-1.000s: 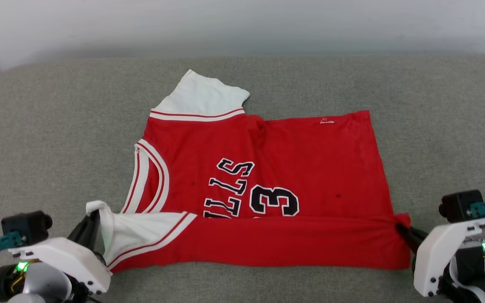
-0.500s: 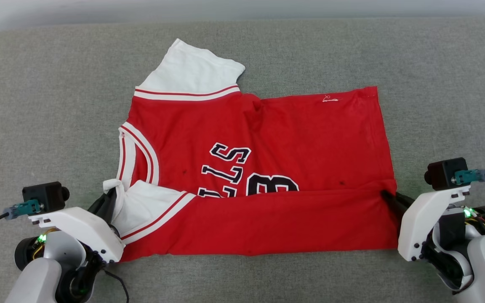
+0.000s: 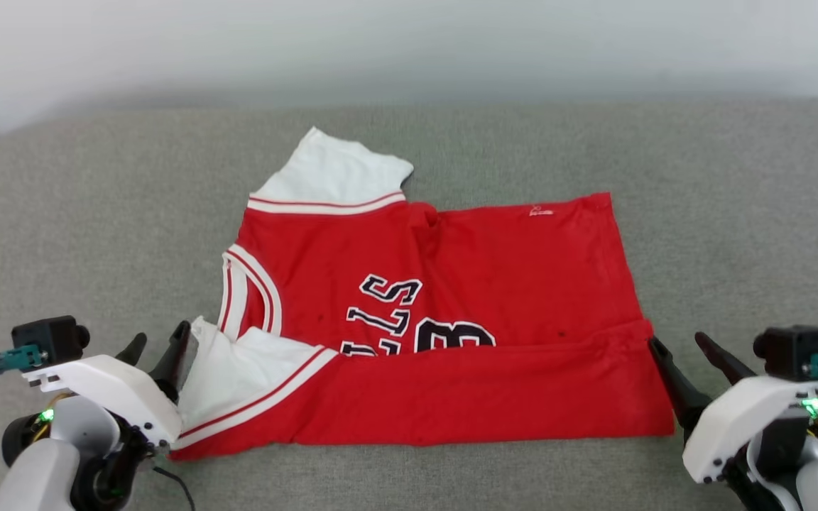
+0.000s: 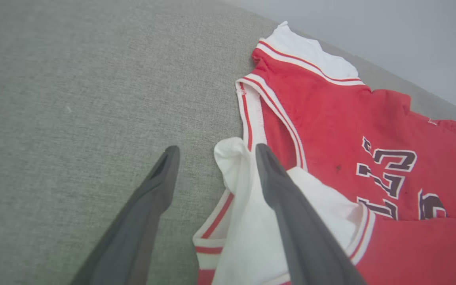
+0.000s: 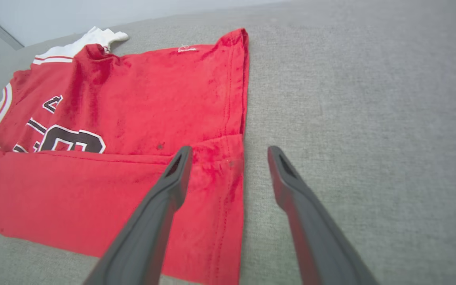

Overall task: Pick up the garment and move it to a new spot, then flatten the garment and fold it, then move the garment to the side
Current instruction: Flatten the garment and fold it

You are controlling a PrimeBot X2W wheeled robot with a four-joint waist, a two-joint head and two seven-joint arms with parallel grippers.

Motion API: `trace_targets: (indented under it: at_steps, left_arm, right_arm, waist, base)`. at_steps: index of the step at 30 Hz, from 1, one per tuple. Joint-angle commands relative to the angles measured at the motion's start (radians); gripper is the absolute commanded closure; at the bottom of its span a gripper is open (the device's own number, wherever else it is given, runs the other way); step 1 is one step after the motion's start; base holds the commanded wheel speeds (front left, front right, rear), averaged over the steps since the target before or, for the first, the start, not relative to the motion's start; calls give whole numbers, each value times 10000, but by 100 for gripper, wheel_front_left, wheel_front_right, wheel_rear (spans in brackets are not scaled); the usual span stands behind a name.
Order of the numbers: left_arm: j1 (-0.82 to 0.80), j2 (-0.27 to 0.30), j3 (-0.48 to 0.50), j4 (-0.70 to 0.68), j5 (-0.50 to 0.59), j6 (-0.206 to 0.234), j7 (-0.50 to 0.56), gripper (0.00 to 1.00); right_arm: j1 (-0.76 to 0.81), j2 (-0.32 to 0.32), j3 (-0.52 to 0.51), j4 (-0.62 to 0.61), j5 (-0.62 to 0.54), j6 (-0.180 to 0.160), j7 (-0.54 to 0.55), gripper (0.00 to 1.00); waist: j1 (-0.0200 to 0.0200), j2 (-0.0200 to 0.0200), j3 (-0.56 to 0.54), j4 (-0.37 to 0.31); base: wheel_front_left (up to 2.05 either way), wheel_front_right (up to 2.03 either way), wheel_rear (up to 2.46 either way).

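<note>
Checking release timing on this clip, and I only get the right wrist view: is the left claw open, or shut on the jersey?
Observer: Open. The left claw stands wide beside the near white sleeve, gripping nothing.
Operator: How does that sleeve lie?
Observer: Folded over onto the front of the jersey, its tip beside the striped collar.
</note>
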Motion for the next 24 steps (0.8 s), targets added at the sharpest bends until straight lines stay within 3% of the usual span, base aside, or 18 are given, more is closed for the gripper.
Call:
trace_targets:
  at_steps: [1,9,17,24]
  left_arm:
    - [15,143,76,-13,-58,61,79,0]
    - [334,1015,300,-775,-419,167,1303,0]
    - [800,2259,-130,-1981,-850,231,4018,0]
    - [1503,2498,-282,-2218,-1566,756,5643,0]
  right_arm:
    - [249,77,-75,-214,-213,-4,-284,0]
    - [1188,581,-628,-1512,-1283,-4,-1767,0]
    - [1782,1011,-832,-2757,-1975,-6,-2012,0]
    - [1755,1222,-662,-3237,-2116,-6,-2085,0]
  waist:
    - [-1,-1,-490,-81]
    - [-1,-1,-1150,-459]
    - [-1,-1,-985,-884]
    - [-1,-1,-445,-1276]
  base:
    - [0,0,0]
    - [0,0,0]
    - [0,0,0]
    - [0,0,0]
